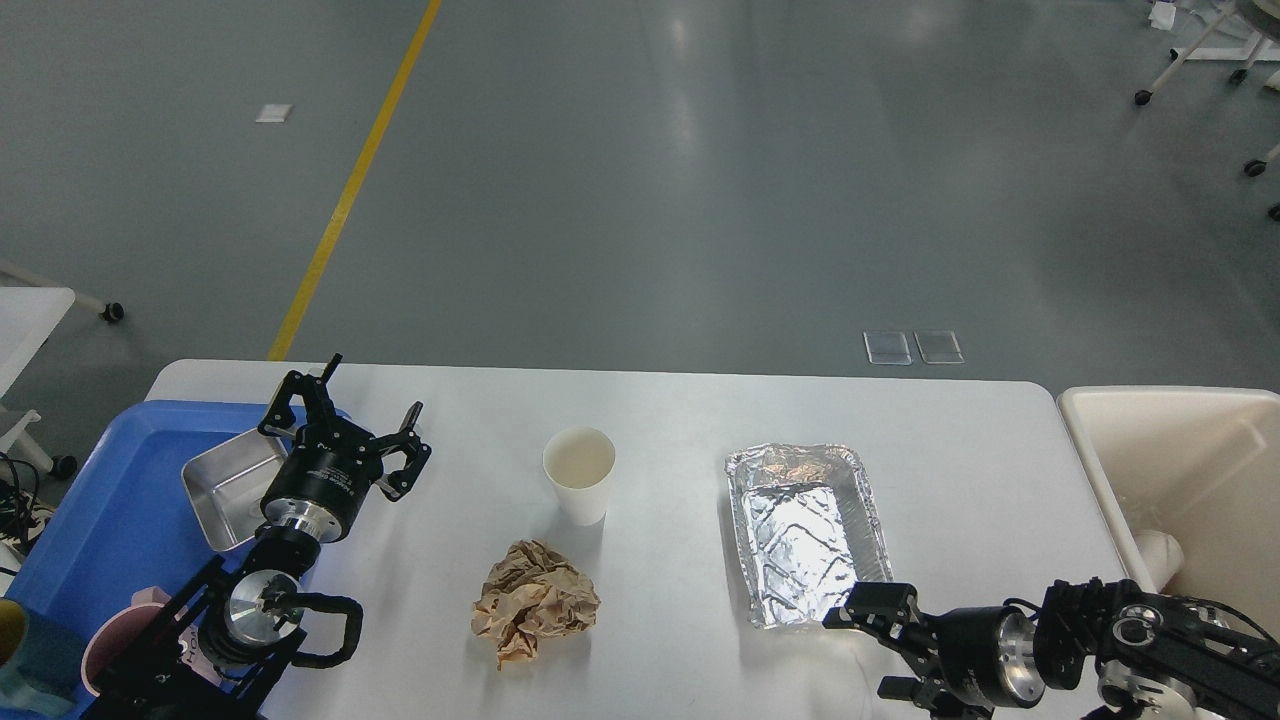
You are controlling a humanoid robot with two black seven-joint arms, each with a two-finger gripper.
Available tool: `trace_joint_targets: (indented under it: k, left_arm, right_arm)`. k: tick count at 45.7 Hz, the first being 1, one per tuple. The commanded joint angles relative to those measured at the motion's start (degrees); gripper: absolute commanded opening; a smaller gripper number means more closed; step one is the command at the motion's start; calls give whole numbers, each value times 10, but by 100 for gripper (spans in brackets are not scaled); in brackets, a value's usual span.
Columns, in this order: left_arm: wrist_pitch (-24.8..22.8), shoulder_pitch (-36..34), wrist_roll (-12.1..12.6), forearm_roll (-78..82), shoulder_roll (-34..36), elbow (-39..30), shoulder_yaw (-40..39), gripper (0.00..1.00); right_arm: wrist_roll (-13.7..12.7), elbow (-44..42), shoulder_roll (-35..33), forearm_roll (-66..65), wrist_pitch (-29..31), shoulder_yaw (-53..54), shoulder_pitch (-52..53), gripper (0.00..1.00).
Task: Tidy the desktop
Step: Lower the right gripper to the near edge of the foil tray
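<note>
The white desktop (680,410) holds a white paper cup (579,474) standing upright, a crumpled brown paper ball (534,603) in front of it, and a foil tray (808,532) to the right. My left gripper (356,412) is open and empty, above the desktop's left part beside the blue tray (120,500). My right gripper (882,648) is open and empty, low at the front right, its upper finger at the foil tray's near right corner.
The blue tray holds a steel pan (226,484) and a pink cup (110,645). A beige bin (1190,470) stands off the desktop's right edge, with a white object (1160,550) inside.
</note>
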Motion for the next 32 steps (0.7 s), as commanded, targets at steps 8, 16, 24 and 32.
trace_joint_targets:
  k: [8,16,24,32]
  left_arm:
    - [-1,-2,0,0,1,0,0,97]
    - [-1,-1,0,-1,1,0,0,97]
    - [-1,0,0,0,1,-1,0,97]
    - [-2,0,0,-1,1,-1,0,97]
  right_arm:
    - [-2,-15,33,22,-32,5,0,100]
    - [-3,-29,48,22,-48,3,0,100]
    - [-4,-31,56,22,-81,-1,2,100]
    - [-4,-28,54,22,-98,-2,4,99]
